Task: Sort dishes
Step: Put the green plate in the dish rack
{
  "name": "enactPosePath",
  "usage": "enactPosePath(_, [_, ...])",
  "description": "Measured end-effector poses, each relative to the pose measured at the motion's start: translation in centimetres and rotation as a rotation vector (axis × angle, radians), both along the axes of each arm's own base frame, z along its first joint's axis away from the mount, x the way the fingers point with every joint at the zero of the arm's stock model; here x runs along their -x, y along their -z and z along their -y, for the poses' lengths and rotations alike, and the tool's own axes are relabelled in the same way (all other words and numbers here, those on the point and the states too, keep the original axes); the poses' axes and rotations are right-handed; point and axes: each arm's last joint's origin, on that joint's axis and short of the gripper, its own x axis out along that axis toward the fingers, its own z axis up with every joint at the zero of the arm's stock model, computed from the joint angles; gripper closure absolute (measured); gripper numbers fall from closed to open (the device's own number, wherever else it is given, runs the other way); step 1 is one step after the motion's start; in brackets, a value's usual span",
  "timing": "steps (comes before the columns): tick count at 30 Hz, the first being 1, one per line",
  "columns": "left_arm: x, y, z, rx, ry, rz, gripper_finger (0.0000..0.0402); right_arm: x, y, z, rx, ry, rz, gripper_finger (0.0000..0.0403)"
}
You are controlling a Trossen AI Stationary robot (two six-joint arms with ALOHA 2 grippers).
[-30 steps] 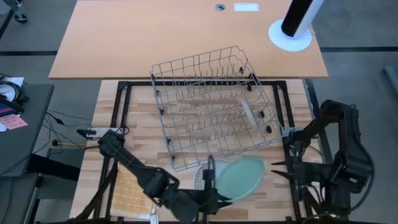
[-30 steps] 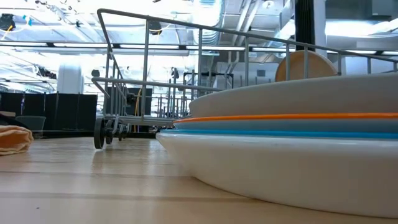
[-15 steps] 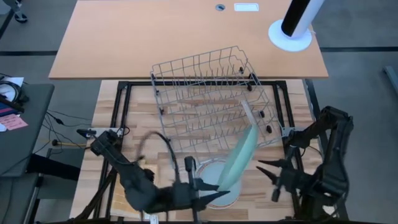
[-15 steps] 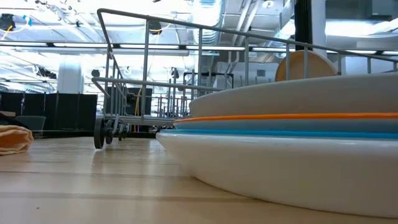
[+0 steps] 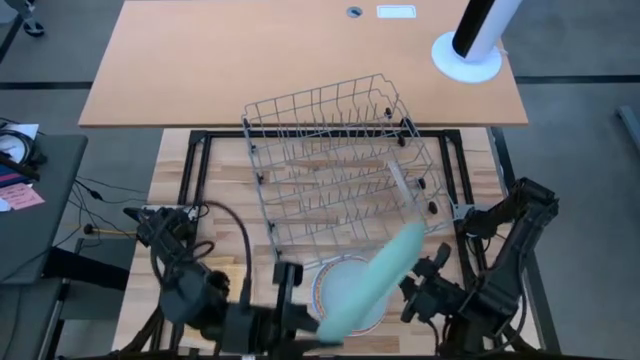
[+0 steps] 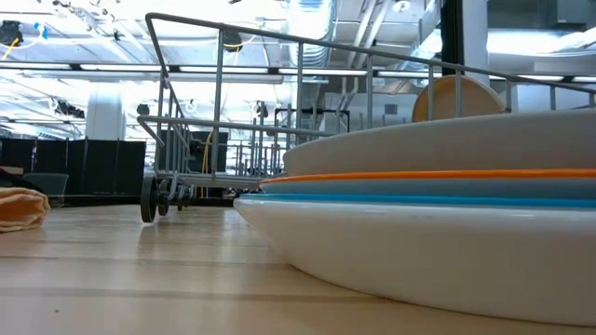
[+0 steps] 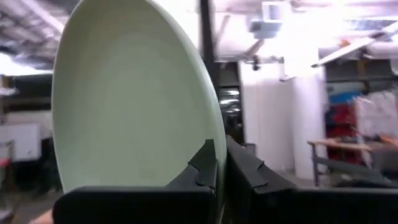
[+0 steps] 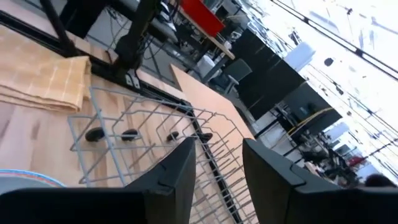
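We are mid-lift: our left gripper (image 7: 216, 163) is clamped on the rim of a round pale teal-green plate (image 5: 372, 283), holding it tilted on edge above the stack of remaining round plates (image 5: 335, 283) at the near edge of the wooden table (image 5: 225, 205). Our right gripper (image 8: 217, 163) waits beside the stack, fingers apart and empty. Next, we judge, the plate must be carried over the grey wire rack (image 5: 340, 165) and lowered upright between its tines.

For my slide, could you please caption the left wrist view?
Left gripper holds a pale green plate by its rim.
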Motion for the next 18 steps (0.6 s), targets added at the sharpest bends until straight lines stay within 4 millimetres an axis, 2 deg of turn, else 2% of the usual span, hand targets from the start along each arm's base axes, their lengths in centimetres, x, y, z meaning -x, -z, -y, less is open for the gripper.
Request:
enactPosePath(2, [0.1,0.7,0.8,-0.038,0.001,-0.005,0.0399,0.3,-0.5,-0.2,-0.002,-0.014,0.002,0.0264])
enactPosePath(5, [0.0,2.0,1.8,-0.044,0.005,0.009,0.0399,1.3,-2.4,0.1,-0.046,-0.031,0.045,0.0265])
enactPosePath(10, [-1.1,5.3,2.6,0.007,-0.038,0.006,0.0398,3.7,-4.0,0.1,-0.042,-0.083,0.083,0.0266])
enactPosePath(14, [-2.0,8.0,2.3,0.096,-0.091,0.034,0.0398,4.9,-4.3,-0.7,0.024,-0.136,0.048,0.0266])
enactPosePath(18, [-1.8,10.1,0.9,0.311,-0.025,0.241,0.0398,4.9,-4.3,-1.7,0.113,-0.159,0.001,0.0264])
